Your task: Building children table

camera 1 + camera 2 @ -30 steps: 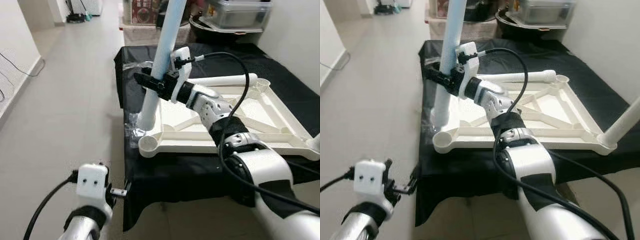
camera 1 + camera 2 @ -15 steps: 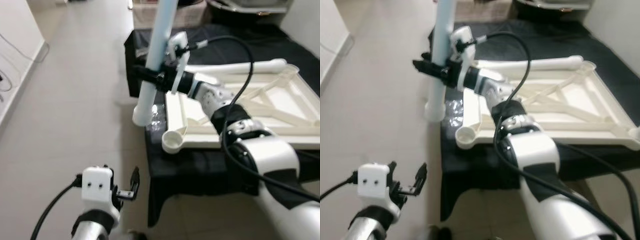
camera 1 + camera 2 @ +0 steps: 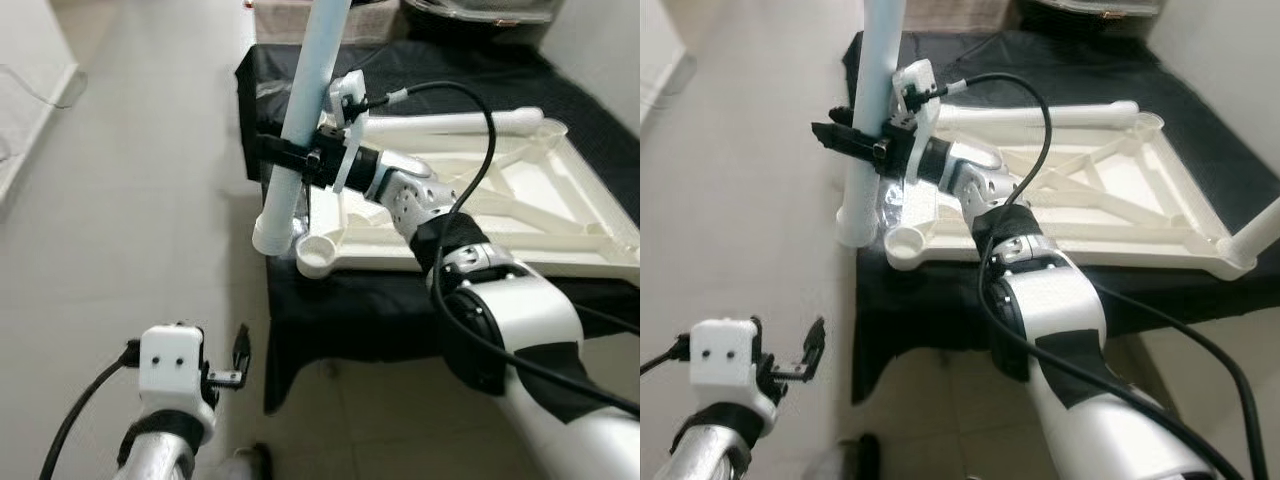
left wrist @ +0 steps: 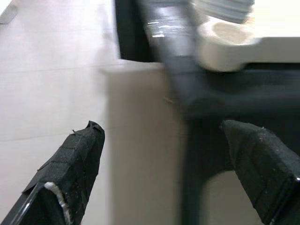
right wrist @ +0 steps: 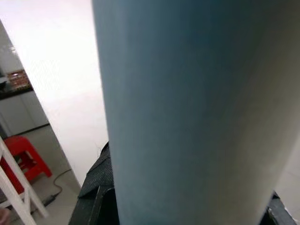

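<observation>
mostly the scene was a black-draped tabletop [image 3: 400,300] beside pale floor [image 3: 130,200], and on it the white table frame [image 3: 470,215] lay upside down, with an open round socket [image 3: 318,252] at its near left corner and a loose white leg [image 3: 450,123] lying along its far edge. another leg [image 3: 1262,228] stood up from the near right corner.

next, the right arm reached across the frame, and the right gripper [image 3: 283,158] had its jaws closed around a pale blue leg [image 3: 300,110], partway up its length. that leg's long axis ran nearly upright, leaning a little, and its lower end [image 3: 270,238] hung just beside the socket on the floor side, off the tabletop's edge, not yet over the hole. in the right wrist view the blue leg [image 5: 187,112] sat right between the jaws.

so the coming move looked to turn on shifting that lower end toward the frame until it stood over the socket, then pressing down along the leg's axis.

lastly, the left gripper [image 3: 238,362] hung at about tabletop height off the table's near edge, jaws apart and holding nothing, short of the work.
</observation>
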You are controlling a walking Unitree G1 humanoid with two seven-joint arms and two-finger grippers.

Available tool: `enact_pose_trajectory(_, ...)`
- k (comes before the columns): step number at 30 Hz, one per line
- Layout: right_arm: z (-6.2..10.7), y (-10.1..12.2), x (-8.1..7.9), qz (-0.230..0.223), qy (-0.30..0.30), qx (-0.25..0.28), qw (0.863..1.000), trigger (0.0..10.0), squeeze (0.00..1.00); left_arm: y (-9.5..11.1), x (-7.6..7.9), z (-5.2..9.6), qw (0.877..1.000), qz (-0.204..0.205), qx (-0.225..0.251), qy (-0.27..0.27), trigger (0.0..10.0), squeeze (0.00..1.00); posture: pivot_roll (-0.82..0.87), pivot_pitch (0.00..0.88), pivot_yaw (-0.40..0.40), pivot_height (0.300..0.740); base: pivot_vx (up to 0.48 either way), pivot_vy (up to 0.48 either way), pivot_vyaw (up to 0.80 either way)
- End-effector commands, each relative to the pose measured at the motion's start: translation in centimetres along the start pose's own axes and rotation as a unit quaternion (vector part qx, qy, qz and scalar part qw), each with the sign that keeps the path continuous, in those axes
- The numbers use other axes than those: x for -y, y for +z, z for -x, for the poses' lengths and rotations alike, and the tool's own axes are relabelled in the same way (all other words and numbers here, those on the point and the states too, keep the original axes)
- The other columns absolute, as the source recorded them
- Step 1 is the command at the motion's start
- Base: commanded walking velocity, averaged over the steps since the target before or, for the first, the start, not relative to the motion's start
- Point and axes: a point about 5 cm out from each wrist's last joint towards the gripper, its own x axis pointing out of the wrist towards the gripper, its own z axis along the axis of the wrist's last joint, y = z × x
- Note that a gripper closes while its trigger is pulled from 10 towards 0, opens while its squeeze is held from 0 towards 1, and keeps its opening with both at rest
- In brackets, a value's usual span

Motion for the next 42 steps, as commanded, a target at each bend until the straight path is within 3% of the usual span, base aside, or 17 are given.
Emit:
enact_pose_trajectory(1,-0.2,0.3,-0.1,0.001,0.007,0.006,1.000,10.0,0.00,0.0,0.0,0.1,1.000,-0.003,0.000,0.001,10.0,0.00,0.10,0.218,-0.071,0.740,0.000,0.000,0.00)
enact_pose_trajectory(7,-0.9,0.8,-0.1,0.024,-0.018,0.017,0.999,10.0,0.00,0.2,0.2,0.2,1.000,0.001,0.005,-0.002,10.0,0.00,0.11,0.225,-0.082,0.740,0.000,0.000,0.00)
enact_pose_trajectory(9,-1.3,2.0,0.3,0.036,-0.083,0.057,0.994,10.0,0.00,0.3,0.3,0.1,1.000,0.004,0.007,-0.002,10.0,0.00,0.10,0.231,-0.082,0.740,0.000,0.000,0.00)
enact_pose_trajectory(14,-1.2,2.9,0.8,0.044,-0.144,0.090,0.985,10.0,0.00,0.4,0.3,0.1,1.000,0.005,0.011,-0.002,10.0,0.00,0.10,0.231,-0.082,0.740,0.000,0.000,0.00)
enact_pose_trajectory(15,-1.2,3.6,1.0,0.006,-0.163,0.139,0.977,10.0,0.00,0.5,0.4,0.0,1.000,-0.001,0.014,-0.003,10.0,0.00,0.11,0.230,-0.084,0.740,0.000,0.000,0.00)
enact_pose_trajectory(16,-1.2,3.7,1.0,-0.007,-0.166,0.151,0.974,10.0,0.00,0.5,0.4,0.0,1.000,-0.003,0.015,-0.003,10.0,0.00,0.11,0.230,-0.084,0.740,0.000,0.000,0.00)
enact_pose_trajectory(18,-1.3,3.3,0.9,0.050,-0.176,0.123,0.975,10.0,0.00,0.6,0.5,-0.1,1.000,-0.002,0.018,-0.003,10.0,0.00,0.10,0.224,-0.084,0.740,0.000,0.000,0.00)
enact_pose_trajectory(20,-1.3,3.0,0.8,0.077,-0.178,0.109,0.975,10.0,0.00,0.6,0.5,-0.2,1.000,-0.001,0.020,-0.003,10.0,0.00,0.10,0.224,-0.084,0.740,0.000,0.000,0.00)
enact_pose_trajectory(30,-0.8,2.1,1.1,0.074,-0.213,0.117,0.967,10.0,0.00,0.9,0.9,-0.6,1.000,-0.001,0.028,-0.012,10.0,0.00,0.10,0.219,-0.081,0.740,0.000,0.000,0.80)
enact_pose_trajectory(34,-0.8,2.4,1.5,0.056,-0.241,0.121,0.961,10.0,0.00,0.8,1.2,-0.6,1.000,-0.003,0.026,-0.015,10.0,0.00,0.10,0.219,-0.085,0.740,0.000,0.000,0.00)
enact_pose_trajectory(41,-0.7,2.9,1.4,0.088,-0.202,0.079,0.972,10.0,0.00,0.8,1.5,-0.5,0.999,-0.005,0.023,-0.024,10.0,0.00,0.10,0.231,-0.087,0.740,0.000,0.000,0.00)
enact_pose_trajectory(42,-0.9,2.7,1.2,0.099,-0.171,0.058,0.979,10.0,0.00,0.8,1.5,-0.4,0.999,-0.005,0.023,-0.024,10.0,0.00,0.11,0.237,-0.087,0.740,0.000,0.000,0.00)
